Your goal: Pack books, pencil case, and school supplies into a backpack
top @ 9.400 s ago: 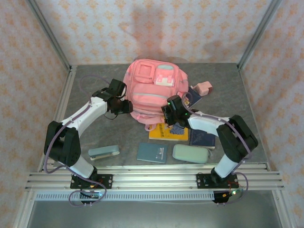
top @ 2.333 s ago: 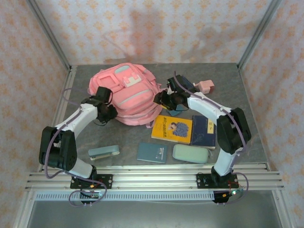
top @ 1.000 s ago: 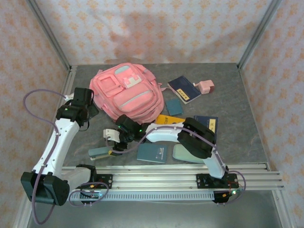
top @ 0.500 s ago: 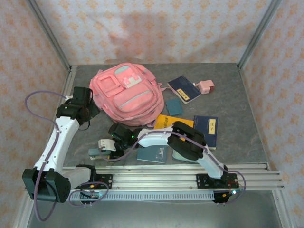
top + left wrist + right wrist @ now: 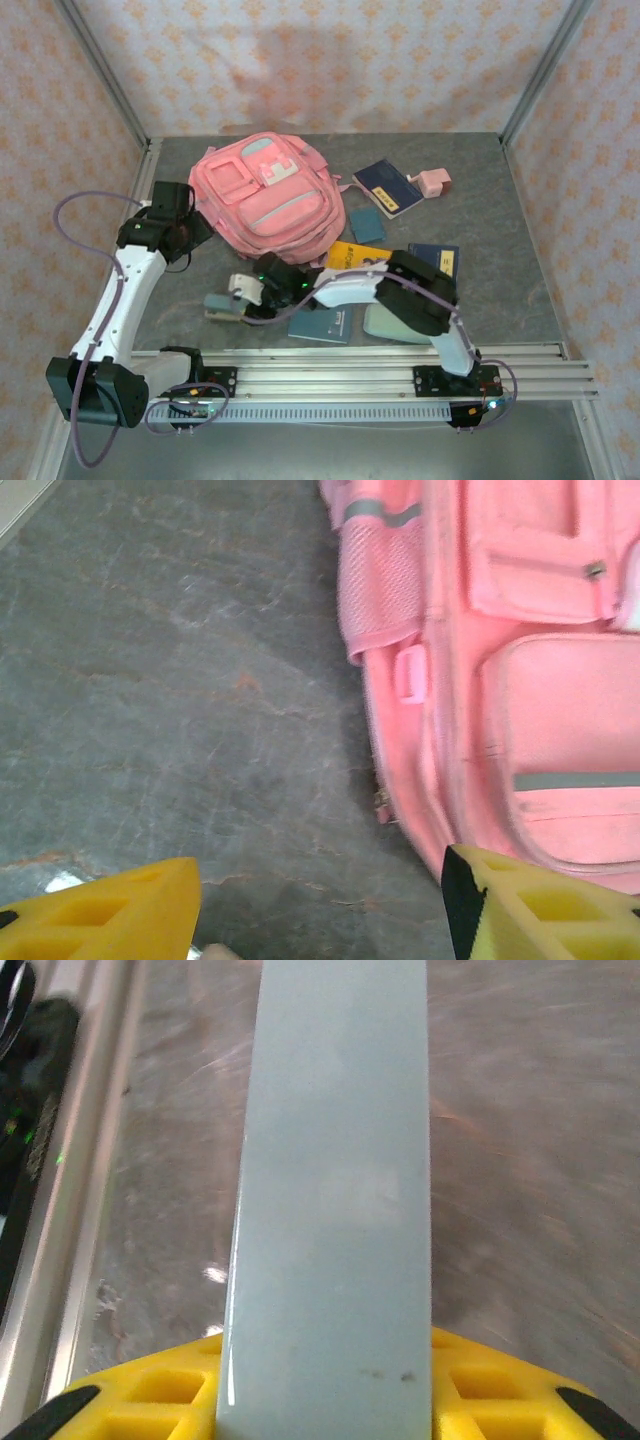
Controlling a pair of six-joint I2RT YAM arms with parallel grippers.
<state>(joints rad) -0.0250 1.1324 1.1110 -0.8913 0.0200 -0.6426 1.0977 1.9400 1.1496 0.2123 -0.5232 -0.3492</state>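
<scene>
Now the right pincer (image 5: 243, 293) is out over the near left part of the grey surface (image 5: 500, 190), and it is closed on the blue-grey stapler bar (image 5: 220, 306). Seen from the right wrist, this bar runs straight out between the two yellow fingers (image 5: 150, 1390), and both of them press on its sides. I cannot tell if the bar touches the surface or is lifted a little. The left pincer (image 5: 320, 880) is open, with a wide gap and nothing in it. It hangs just beside the left side of the big pink backpack (image 5: 268, 198), over bare grey surface. The backpack lies in the far middle with its front pockets facing up. To its right lie a navy book (image 5: 388, 187) and the small pink sharpener (image 5: 432, 182), just beside each other. A small teal notebook (image 5: 368, 226) lies just on the near side of that book. The yellow book (image 5: 350, 253) peeks out from under the right arm, and the navy book with a yellow label (image 5: 440, 262) is on its right. Close to the near edge lie another teal notebook (image 5: 322, 324) and the mint pencil case (image 5: 383, 322), partly hidden by the arm.
</scene>
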